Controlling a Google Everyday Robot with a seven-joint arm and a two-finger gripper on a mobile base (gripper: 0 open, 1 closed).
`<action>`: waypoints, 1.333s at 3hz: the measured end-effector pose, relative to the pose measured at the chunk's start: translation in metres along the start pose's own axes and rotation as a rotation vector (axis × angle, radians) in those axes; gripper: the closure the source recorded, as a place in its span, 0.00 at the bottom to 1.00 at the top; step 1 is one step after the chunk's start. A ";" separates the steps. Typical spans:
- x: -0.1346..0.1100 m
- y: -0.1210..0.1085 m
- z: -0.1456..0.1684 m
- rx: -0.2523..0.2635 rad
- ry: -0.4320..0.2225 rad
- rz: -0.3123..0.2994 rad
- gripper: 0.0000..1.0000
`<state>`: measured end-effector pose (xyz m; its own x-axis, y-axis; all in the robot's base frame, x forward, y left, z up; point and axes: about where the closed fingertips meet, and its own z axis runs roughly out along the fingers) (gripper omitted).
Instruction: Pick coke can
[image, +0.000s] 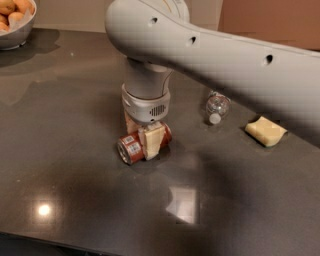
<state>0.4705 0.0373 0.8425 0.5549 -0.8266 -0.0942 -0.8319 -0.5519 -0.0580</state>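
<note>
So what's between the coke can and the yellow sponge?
Only bare countertop, in the camera view; the bottle lies behind that stretch. The gripper is over the coke can.

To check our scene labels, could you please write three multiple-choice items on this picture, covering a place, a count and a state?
1. Where is the gripper?
A. down at the coke can
B. raised high in the air
C. off past the table edge

2. How many clear bottles are on the counter?
A. three
B. one
C. none

3. How is the coke can placed?
A. upright
B. on its side
C. stacked on a box

Answers: 1 A, the gripper sits right at the can; 2 B, only one bottle shows; 3 B, its body rests lengthwise on the counter.
</note>
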 end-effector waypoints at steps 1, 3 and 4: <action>0.002 0.000 -0.016 -0.007 -0.020 -0.005 0.65; 0.006 0.025 -0.079 0.007 -0.109 -0.050 1.00; 0.005 0.039 -0.109 0.039 -0.143 -0.090 1.00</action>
<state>0.4410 -0.0002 0.9484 0.6230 -0.7485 -0.2273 -0.7802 -0.6156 -0.1111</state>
